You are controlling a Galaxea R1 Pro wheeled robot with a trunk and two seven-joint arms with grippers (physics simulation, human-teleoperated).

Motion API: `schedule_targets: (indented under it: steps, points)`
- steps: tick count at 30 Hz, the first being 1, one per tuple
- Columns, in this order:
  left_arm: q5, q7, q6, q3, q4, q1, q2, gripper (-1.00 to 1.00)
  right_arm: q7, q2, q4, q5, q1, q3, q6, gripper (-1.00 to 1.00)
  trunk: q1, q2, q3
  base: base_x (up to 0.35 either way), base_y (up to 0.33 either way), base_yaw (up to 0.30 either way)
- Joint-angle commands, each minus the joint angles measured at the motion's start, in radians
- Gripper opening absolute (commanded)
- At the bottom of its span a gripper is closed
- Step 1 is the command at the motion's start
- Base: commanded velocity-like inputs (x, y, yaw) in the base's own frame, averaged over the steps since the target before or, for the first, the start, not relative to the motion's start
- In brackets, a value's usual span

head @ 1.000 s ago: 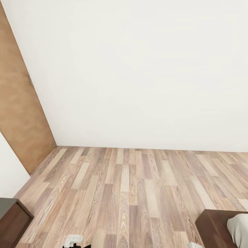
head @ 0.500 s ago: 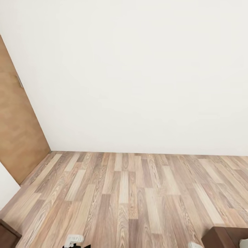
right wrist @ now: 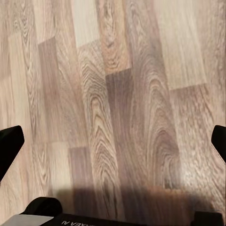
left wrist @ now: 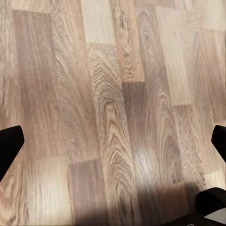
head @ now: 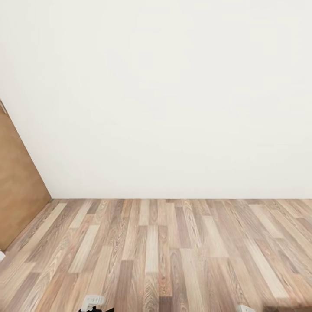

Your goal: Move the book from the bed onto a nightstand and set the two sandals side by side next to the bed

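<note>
I face a bare white wall (head: 164, 99) of the bedroom above a grey-brown wood-plank floor (head: 164, 251). The book, the nightstand and the sandals are out of view. My left gripper (left wrist: 113, 141) hangs open over bare planks, its black fingertips (left wrist: 9, 143) wide apart at the picture's two sides. My right gripper (right wrist: 113, 141) is likewise open over the floor, with nothing between its fingertips (right wrist: 9, 143).
A light-brown wooden door (head: 17, 190) stands at the left edge, meeting the wall in the corner. Small white parts of my arms (head: 93, 300) poke in at the lower edge of the head view. Open floor runs from me to the wall.
The head camera has moved: the door has slid toward the left edge, and the dark-brown furniture corner at lower left has dropped out of the picture, the one at lower right all but a thin strip. Both grippers stay open.
</note>
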Motion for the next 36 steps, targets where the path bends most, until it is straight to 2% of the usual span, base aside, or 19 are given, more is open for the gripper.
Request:
schedule_targets:
  steps: [1, 36]
  points:
    - [0.002, -0.006, 0.0, 0.006, 0.001, -0.001, 0.0, 1.0, 0.004, 0.0, -0.001, 0.01, -0.001, -0.009, 0.002, 1.0, 0.001, 0.0, -0.001, 0.333, 0.0, -0.076]
    - [0.002, -0.005, 0.0, 0.006, 0.001, -0.001, 0.0, 1.0, 0.004, 0.0, 0.0, 0.012, -0.001, -0.009, 0.002, 1.0, 0.001, 0.0, -0.001, 0.333, 0.0, -0.015]
